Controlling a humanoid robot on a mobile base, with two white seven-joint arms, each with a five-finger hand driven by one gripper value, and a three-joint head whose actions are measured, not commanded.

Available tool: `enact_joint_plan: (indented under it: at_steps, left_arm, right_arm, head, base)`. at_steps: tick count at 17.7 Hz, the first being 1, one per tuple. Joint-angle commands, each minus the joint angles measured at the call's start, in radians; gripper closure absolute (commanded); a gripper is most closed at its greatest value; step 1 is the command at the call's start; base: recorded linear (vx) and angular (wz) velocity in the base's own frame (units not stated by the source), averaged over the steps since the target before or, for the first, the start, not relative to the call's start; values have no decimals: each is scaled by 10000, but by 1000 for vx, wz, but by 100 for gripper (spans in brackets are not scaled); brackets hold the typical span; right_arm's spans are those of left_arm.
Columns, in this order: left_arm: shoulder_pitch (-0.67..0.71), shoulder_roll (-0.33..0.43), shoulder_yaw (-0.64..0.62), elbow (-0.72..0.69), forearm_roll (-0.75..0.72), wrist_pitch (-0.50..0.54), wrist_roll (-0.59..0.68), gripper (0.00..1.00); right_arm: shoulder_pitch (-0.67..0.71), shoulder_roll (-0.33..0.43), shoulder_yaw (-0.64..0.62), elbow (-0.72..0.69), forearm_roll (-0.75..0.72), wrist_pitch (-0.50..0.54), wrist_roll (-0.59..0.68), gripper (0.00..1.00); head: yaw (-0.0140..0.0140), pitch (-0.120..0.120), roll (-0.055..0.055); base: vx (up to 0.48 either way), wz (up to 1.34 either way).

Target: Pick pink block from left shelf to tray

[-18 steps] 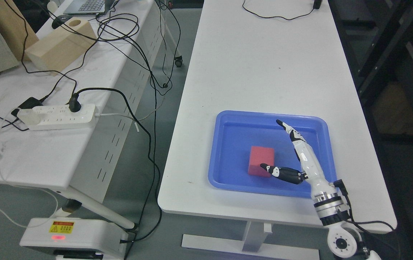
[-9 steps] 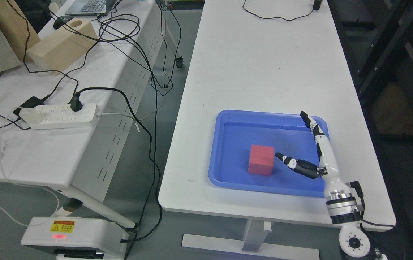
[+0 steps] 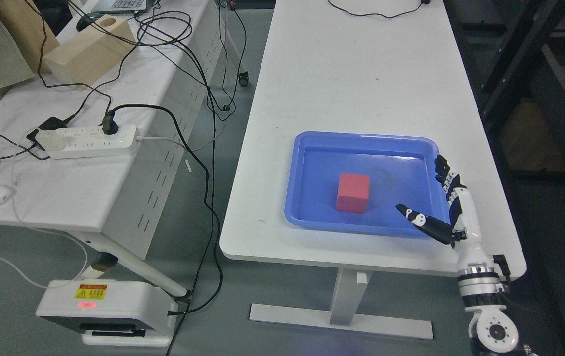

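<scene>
A pink-red block (image 3: 353, 192) rests inside the blue tray (image 3: 312, 143) on the white table (image 3: 361, 74). My right hand (image 3: 428, 195) hangs over the tray's near right corner, well to the right of the block and not touching it. Its fingers (image 3: 444, 170) are spread and its thumb (image 3: 418, 220) points left; it holds nothing. My left arm is out of the picture. A dark shelf shows at the right.
A second white table (image 3: 65, 198) at the left carries a power strip (image 3: 89, 142), many black cables (image 3: 183, 74), wooden blocks (image 3: 87, 49) and a laptop. A white device with a warning label (image 3: 104, 306) stands on the floor. Dark shelving (image 3: 534, 44) stands at the right.
My right hand has let go of the block and drawn back to the right, off the block toward the tray's right edge. The whole picture shifted as the camera moved.
</scene>
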Motion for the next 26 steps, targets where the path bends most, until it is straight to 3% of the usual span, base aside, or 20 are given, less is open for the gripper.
enact_joint_plan:
  at_steps: [1, 11, 26]
  left_arm:
    - [199, 175, 0, -175, 0, -1, -1, 0]
    - [199, 175, 0, -175, 0, -1, -1, 0]
    - [199, 175, 0, -175, 0, -1, -1, 0]
  right_arm:
    - [46, -175, -226, 9, -272, 964, 301, 1]
    - [322, -175, -349, -37, -1100, 1198, 564, 1]
    - [322, -175, -349, -37, -1100, 1198, 932, 0]
  head:
    - [0, 0, 0]
    - [0, 0, 0]
    - [0, 0, 0]
  base:
    - [-178, -33]
    - [-174, -21]
    - [-76, -115]
